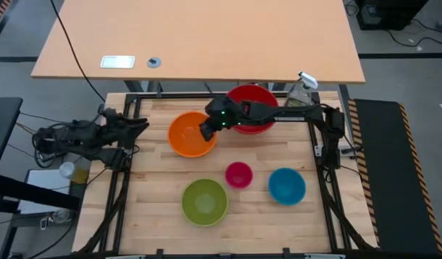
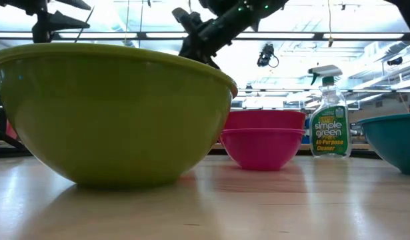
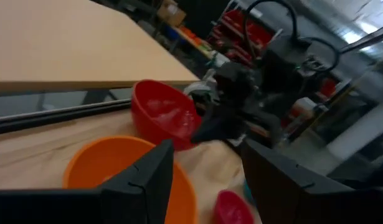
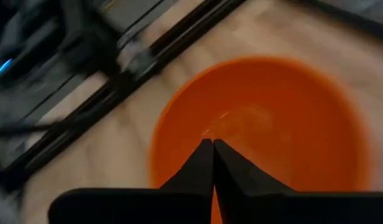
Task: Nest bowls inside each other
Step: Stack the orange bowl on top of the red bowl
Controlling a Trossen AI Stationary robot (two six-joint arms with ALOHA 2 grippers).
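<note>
Five bowls stand apart on their bases on the wooden table. The orange bowl (image 1: 191,134) (image 4: 272,124) (image 3: 110,165) is at far left-centre, with the red bowl (image 1: 260,97) (image 3: 160,115) to its right. Pink (image 1: 238,175) (image 2: 261,143), blue (image 1: 287,185) and lime green (image 1: 205,201) (image 2: 111,113) stand nearer. My right gripper (image 1: 205,132) (image 4: 212,144) is shut and slants down above the orange bowl's hollow, holding nothing. My left gripper (image 1: 138,133) (image 3: 203,149) stands open at the table's left edge, pointing toward the orange bowl.
A clear spray bottle (image 1: 301,90) (image 2: 329,120) stands at the far right, beside the red bowl. My right arm (image 1: 292,114) reaches across the red bowl from the right. A black frame rail (image 1: 206,95) runs along the table's far edge. Bare wood lies between the bowls.
</note>
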